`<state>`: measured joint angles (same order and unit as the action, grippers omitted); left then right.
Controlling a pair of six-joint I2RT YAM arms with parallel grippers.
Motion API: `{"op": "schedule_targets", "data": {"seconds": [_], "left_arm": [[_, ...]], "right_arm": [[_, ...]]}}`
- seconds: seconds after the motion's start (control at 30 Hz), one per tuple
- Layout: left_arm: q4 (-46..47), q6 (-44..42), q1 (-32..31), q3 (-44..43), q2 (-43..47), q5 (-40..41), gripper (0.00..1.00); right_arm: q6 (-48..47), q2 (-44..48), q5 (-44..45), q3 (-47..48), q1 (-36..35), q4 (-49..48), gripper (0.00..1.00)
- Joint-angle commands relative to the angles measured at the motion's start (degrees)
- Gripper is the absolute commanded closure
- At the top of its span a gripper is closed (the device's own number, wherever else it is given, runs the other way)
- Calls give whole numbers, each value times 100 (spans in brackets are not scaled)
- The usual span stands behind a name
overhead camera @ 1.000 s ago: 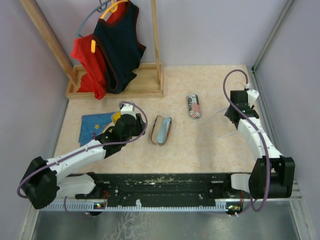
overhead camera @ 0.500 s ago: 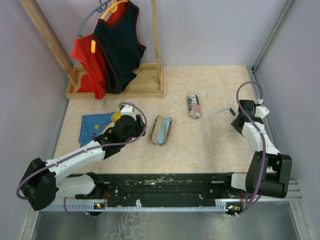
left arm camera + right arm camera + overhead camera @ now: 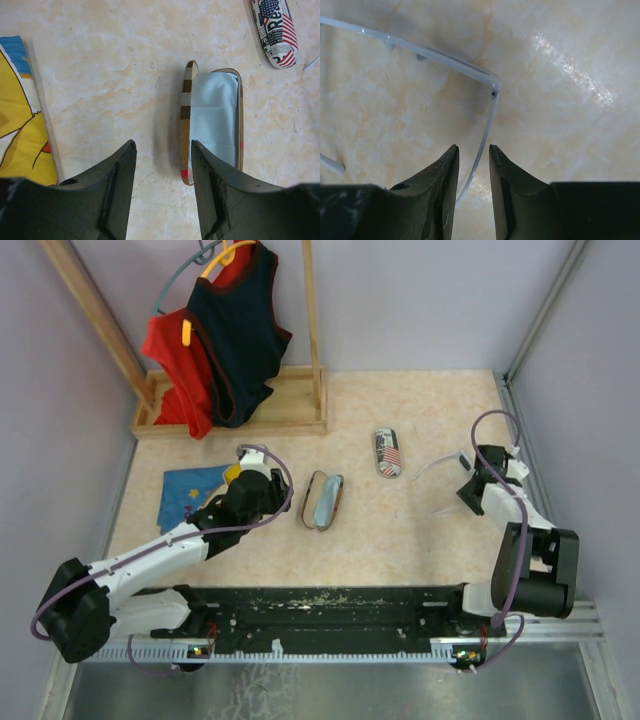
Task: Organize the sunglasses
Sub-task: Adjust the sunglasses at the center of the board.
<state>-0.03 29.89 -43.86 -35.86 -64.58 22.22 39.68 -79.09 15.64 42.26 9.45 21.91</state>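
White-grey sunglasses [image 3: 441, 464] lie on the table at the right, their thin arms spread. In the right wrist view the frame front [image 3: 445, 57] runs across the top, and one thin arm [image 3: 485, 132] passes down between the fingers. My right gripper [image 3: 474, 148] straddles that arm with narrow gaps on both sides, so it is open. In the top view the right gripper [image 3: 470, 485] sits low over the sunglasses' right end. My left gripper [image 3: 162, 146] is open and empty, hovering just left of the open plaid case [image 3: 186, 125].
A light-blue cloth [image 3: 215, 115] lies in the plaid case [image 3: 323, 500]. A closed flag-print case [image 3: 388, 452] lies at centre back. A blue and yellow cloth [image 3: 190, 490] lies at the left. A wooden rack with red and navy garments [image 3: 230, 330] stands at the back left.
The right gripper has swung toward the near edge and come down over the white sunglasses' arm, and its jaws have narrowed around it. The left arm has barely moved.
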Motion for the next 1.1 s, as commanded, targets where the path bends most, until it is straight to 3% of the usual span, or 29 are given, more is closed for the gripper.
{"op": "schedule_targets", "data": {"seconds": [0.0, 0.2, 0.57, 0.77, 0.97, 1.07], "left_arm": [[100, 1, 36, 44, 99, -24, 46], [83, 6, 42, 44, 62, -68, 46], [9, -8, 43, 39, 81, 70, 45], [-30, 0, 43, 50, 115, 123, 45], [-52, 4, 46, 60, 160, 134, 45], [-70, 2, 44, 55, 205, 119, 45]], "right_arm": [[181, 357, -622, -338, 30, -415, 69], [307, 372, -1069, -519, -242, -510, 71], [185, -174, -2152, -162, -988, -1111, 64], [237, -336, -2320, 37, -1651, -1220, 62], [-578, 335, -2266, 331, -1886, -604, 58], [-1241, 760, -1730, 549, -1877, -122, 58]]}}
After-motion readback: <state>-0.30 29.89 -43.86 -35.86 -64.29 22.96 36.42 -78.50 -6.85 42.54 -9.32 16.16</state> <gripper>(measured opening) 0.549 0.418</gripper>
